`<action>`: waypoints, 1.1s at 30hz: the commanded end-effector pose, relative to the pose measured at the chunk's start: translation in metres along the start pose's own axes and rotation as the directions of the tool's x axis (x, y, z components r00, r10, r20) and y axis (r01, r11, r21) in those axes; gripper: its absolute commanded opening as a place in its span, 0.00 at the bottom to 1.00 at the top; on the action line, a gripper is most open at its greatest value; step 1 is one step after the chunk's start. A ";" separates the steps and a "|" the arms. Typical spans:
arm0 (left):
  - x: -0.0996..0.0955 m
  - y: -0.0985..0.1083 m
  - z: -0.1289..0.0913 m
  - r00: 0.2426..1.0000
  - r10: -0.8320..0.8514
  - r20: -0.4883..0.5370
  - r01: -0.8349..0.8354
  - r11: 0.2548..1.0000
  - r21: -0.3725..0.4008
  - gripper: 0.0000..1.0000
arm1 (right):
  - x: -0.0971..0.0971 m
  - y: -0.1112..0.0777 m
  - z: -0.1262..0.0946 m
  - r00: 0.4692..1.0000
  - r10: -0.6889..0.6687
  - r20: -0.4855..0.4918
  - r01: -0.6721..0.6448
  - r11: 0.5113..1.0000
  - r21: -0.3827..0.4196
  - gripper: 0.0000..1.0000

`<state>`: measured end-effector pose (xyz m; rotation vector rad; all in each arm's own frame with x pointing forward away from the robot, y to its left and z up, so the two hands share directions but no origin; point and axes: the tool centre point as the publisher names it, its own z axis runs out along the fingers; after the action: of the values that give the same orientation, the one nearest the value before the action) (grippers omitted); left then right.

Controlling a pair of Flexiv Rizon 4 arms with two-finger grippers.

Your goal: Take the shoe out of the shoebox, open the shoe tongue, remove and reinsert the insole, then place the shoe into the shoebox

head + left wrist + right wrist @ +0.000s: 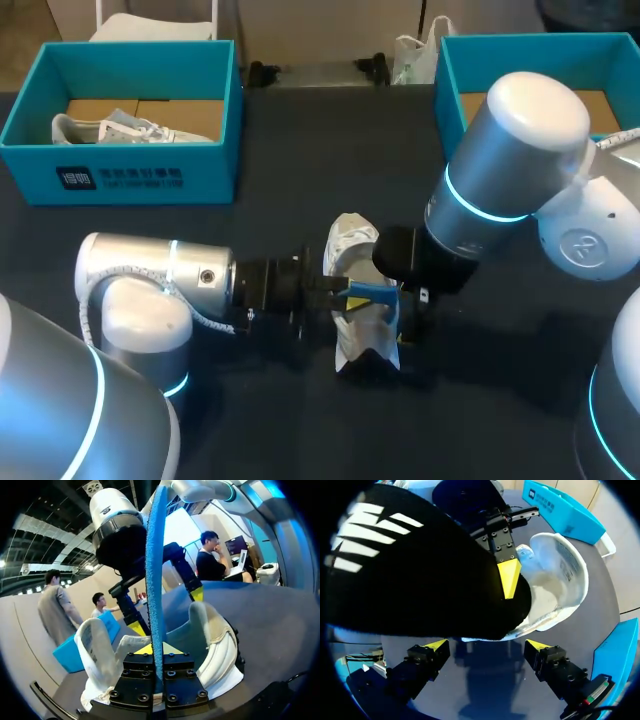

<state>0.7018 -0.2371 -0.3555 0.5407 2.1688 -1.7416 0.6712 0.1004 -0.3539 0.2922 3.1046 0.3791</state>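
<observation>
Head view: white shoe [352, 250] upright in the middle of the table [300, 150], between both arms, blue insole [372, 295] at its opening. Left wrist view only: left pincer [157, 649] pinching that insole, edge-on and upright, over the shoe. Right wrist view only: right pincer [487, 645] spread wide over the table, shoe just ahead.

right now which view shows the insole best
left wrist view: the blue insole stands on edge, clamped in the left gripper. head view shows only a small blue patch over the shoe. right wrist view: probably its dark other face, close up and cropped.
</observation>
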 end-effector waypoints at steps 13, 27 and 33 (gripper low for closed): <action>0.003 -0.010 -0.003 1.000 0.002 0.002 -0.002 1.000 -0.008 0.26 | 0.001 0.001 0.001 1.000 0.001 0.003 -0.001 1.000 0.002 1.00; 0.008 -0.040 -0.003 0.999 0.050 -0.011 -0.050 0.999 0.009 0.40 | 0.001 0.001 0.001 1.000 0.001 0.003 -0.001 1.000 0.002 1.00; 0.012 -0.046 0.000 0.994 0.107 -0.005 -0.107 0.994 -0.004 0.36 | 0.001 0.001 0.001 1.000 0.001 0.003 -0.001 1.000 0.002 1.00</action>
<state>0.6753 -0.2440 -0.3222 0.6583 2.1082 -1.6920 0.6712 0.1004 -0.3539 0.2923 3.1046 0.3791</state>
